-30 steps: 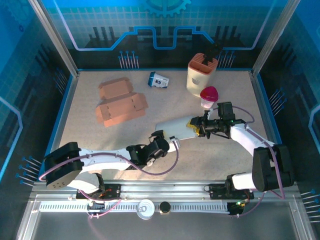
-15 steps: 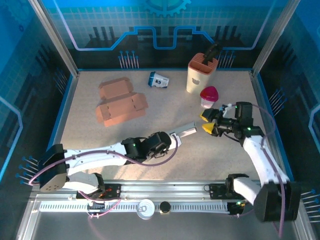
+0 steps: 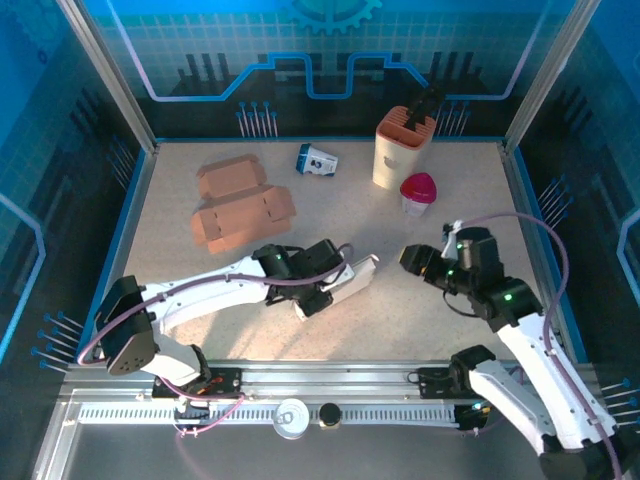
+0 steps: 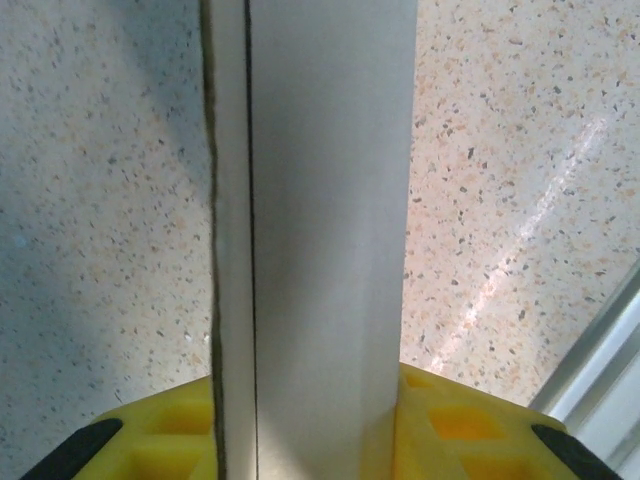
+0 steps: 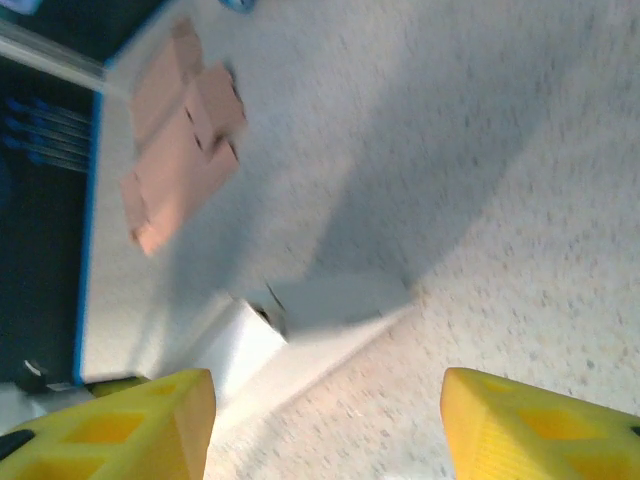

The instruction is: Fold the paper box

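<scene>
The paper box (image 3: 354, 273) is a white open tube lying at the middle of the table, a little lifted and slanted. My left gripper (image 3: 325, 285) is shut on its near-left end. In the left wrist view the box (image 4: 320, 230) runs straight up between the yellow fingers (image 4: 470, 425), which press on both of its sides. My right gripper (image 3: 412, 260) hangs to the right of the box, apart from it and open. In the right wrist view the box (image 5: 310, 310) lies beyond the spread yellow fingertips (image 5: 140, 420), with nothing between them.
One open brown cardboard box lies at the back left. A small blue-and-white carton (image 3: 316, 159), a cream holder (image 3: 400, 150) and a pink-lidded cup (image 3: 418, 192) stand at the back right. Metal rails edge the table's near side.
My right gripper has let go of the paper box, opened and drawn back to the right. The left gripper has kept hold and pulled the box left, turning it.
</scene>
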